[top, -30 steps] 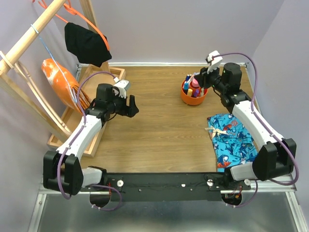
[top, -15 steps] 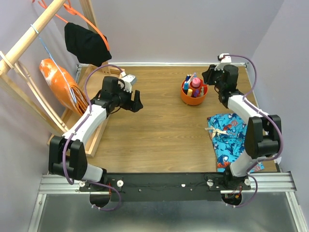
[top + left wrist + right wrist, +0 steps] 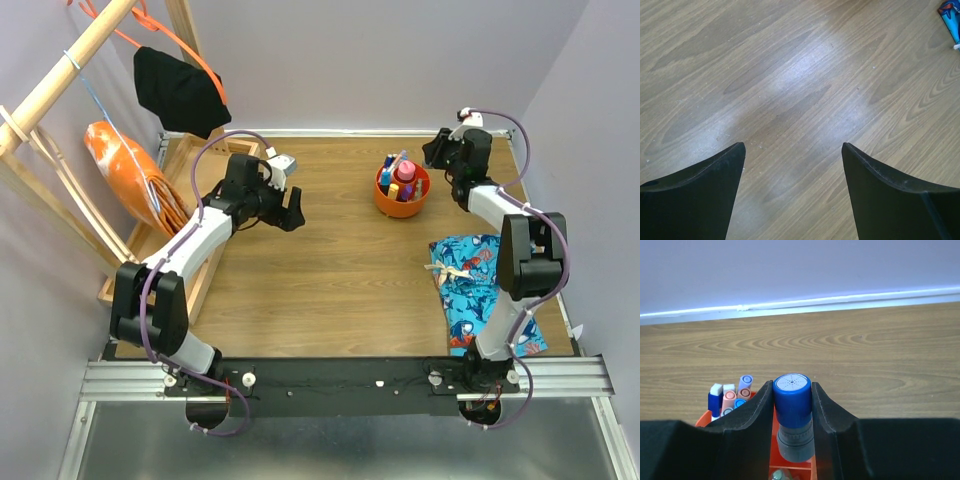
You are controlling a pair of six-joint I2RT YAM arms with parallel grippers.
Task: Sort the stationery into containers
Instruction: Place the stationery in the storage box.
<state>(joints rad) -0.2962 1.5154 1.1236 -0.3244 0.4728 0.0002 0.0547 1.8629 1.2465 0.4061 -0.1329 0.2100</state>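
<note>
Starting far to the left of the pot (image 3: 402,197), a light wood tray (image 3: 198,290) lies along the side of the table (image 3: 330,270). The left gripper (image 3: 291,210) hangs over bare wood, well to the left of the pot. In its wrist view the left gripper (image 3: 793,150) has its two black fingers (image 3: 695,190) spread wide, and nothing is between them.

The pot is round and orange-red. It stands on the table, and pens and markers (image 3: 398,176) stick up out of it.

The right gripper (image 3: 437,150) is just to the right of the pot and a little behind it. In its wrist view the right gripper (image 3: 792,390) squeezes a blue marker (image 3: 792,407) from both sides. The marker has a round blue end and a grey part lower down. The pot (image 3: 705,419) shows under it, with other pens to the left of the marker.

A blue cloth (image 3: 482,290) with pictures on it lies flat on the table, to the right of the pot and nearer the arm bases, not touching the pot.
</note>
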